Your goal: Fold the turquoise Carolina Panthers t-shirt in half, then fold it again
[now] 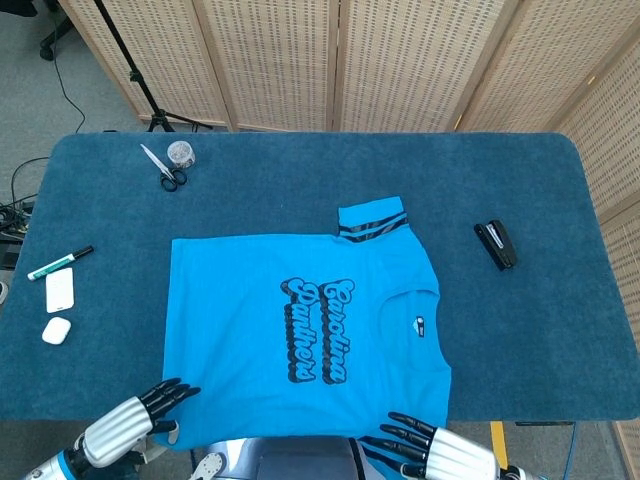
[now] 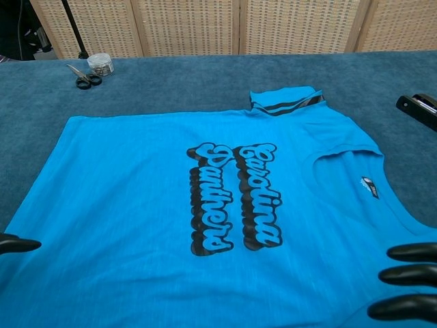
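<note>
T-shirt [image 1: 305,335] lies flat, print up, lower centre of head view, collar toward frame right, hem toward frame left. Near edge hangs off the front lip of the tabletop [image 1: 560,180]. My read: laid out full width so one long edge can be taken at both ends and carried over for the 1st fold. No fold made yet.

Left hand [image 1: 135,420] bottom left of head view, at the hem-side near corner. Right hand [image 1: 425,450] bottom right-centre, at the shoulder/sleeve-side near corner. Both low at the front edge, fingers apart and extended over the cloth, holding the shirt's near edge. Placement fits a two-corner pickup of the near edge.

Far sleeve w/ dark stripes sticks out toward frame top, doubled on itself. Could use flattening, or the fold stacks unevenly.

Head view only: full shirt outline, both hands' backs and forearms, marker [image 1: 60,263], white case [image 1: 60,291], small white pod [image 1: 55,331] at frame left, whole stapler [image 1: 495,245] at right.

Chest view only: low oblique angle. Cloth looks smooth w/ few wrinkles, collar label readable as a tag. Hands are just dark fingertips [image 2: 410,283] at lower right plus one tip at lower left edge. Stapler cut off at right edge.

Both views: scissors [image 1: 165,170] and small jar [image 1: 180,152] upper left, well apart from the shirt.
</note>
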Controlling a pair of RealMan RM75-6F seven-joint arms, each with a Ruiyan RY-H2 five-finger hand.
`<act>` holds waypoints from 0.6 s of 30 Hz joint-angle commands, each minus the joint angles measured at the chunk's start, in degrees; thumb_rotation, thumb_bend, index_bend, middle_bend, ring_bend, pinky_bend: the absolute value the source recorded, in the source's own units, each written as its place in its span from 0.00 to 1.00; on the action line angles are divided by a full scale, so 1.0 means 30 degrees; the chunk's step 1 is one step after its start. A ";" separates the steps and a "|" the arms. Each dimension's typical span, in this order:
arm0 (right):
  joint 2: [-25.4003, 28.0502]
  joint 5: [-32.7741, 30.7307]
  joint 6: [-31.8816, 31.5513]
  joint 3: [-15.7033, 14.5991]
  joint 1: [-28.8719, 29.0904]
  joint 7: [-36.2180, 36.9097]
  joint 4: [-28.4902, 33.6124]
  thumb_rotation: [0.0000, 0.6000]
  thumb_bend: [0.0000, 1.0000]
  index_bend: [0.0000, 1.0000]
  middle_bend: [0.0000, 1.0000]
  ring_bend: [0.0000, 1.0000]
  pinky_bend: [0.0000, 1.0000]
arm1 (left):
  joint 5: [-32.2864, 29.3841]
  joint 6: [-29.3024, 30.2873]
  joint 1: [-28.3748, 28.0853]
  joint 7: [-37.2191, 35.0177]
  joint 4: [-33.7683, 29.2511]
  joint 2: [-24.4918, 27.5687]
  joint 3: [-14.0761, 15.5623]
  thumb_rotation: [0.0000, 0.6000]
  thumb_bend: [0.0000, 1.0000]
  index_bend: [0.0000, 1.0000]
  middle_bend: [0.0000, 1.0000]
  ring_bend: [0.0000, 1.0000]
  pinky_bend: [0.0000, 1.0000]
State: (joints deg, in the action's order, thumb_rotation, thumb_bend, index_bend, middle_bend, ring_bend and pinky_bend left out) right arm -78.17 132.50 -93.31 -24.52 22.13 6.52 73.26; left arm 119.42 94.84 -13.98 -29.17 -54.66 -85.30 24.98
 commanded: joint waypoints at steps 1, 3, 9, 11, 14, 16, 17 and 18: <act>0.0006 0.0099 -0.0075 -0.0024 -0.0049 -0.0013 -0.0033 1.00 0.57 0.64 0.12 0.00 0.00 | 0.0105 0.0052 0.0000 0.0032 -0.0088 0.0009 0.0074 1.00 0.52 0.69 0.00 0.00 0.00; 0.0018 0.0173 -0.0162 -0.0017 -0.0085 -0.0004 -0.0043 1.00 0.57 0.64 0.12 0.00 0.00 | 0.0170 0.0080 -0.0010 0.0075 -0.0162 0.0006 0.0101 1.00 0.52 0.69 0.00 0.00 0.00; 0.0045 0.0299 -0.0283 -0.0003 -0.0152 0.0072 -0.0108 1.00 0.57 0.64 0.12 0.00 0.00 | 0.0248 0.0110 -0.0045 0.0207 -0.0371 0.0043 0.0112 1.00 0.52 0.69 0.00 0.00 0.00; 0.0025 0.0288 -0.0288 0.0016 -0.0188 0.0138 -0.0186 1.00 0.57 0.64 0.12 0.00 0.00 | 0.0215 0.0061 -0.0036 0.0263 -0.0397 0.0048 0.0103 1.00 0.52 0.69 0.00 0.00 0.00; 0.0001 0.0241 -0.0331 0.0078 -0.0227 0.0223 -0.0274 1.00 0.57 0.64 0.12 0.00 0.00 | 0.0147 0.0012 -0.0037 0.0181 -0.0405 0.0050 0.0089 1.00 0.52 0.69 0.00 0.00 0.00; 0.0002 0.0142 -0.0388 0.0152 -0.0246 0.0350 -0.0299 1.00 0.57 0.64 0.12 0.00 0.00 | 0.0090 0.0025 -0.0043 0.0137 -0.0393 0.0046 0.0039 1.00 0.52 0.69 0.00 0.00 0.00; 0.0009 0.0089 -0.0424 0.0192 -0.0248 0.0423 -0.0299 1.00 0.57 0.64 0.12 0.00 0.00 | 0.0042 0.0025 -0.0052 0.0098 -0.0399 0.0047 0.0000 1.00 0.52 0.69 0.00 0.00 0.00; 0.0036 0.0007 -0.0471 0.0259 -0.0243 0.0509 -0.0291 1.00 0.57 0.64 0.12 0.00 0.00 | -0.0043 0.0015 -0.0080 0.0057 -0.0413 0.0057 -0.0079 1.00 0.52 0.69 0.00 0.00 0.00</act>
State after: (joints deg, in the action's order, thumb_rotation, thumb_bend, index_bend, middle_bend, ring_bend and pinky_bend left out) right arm -78.12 132.69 -94.60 -23.90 21.40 7.87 72.38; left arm 119.45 94.90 -14.16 -28.90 -55.87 -85.15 24.88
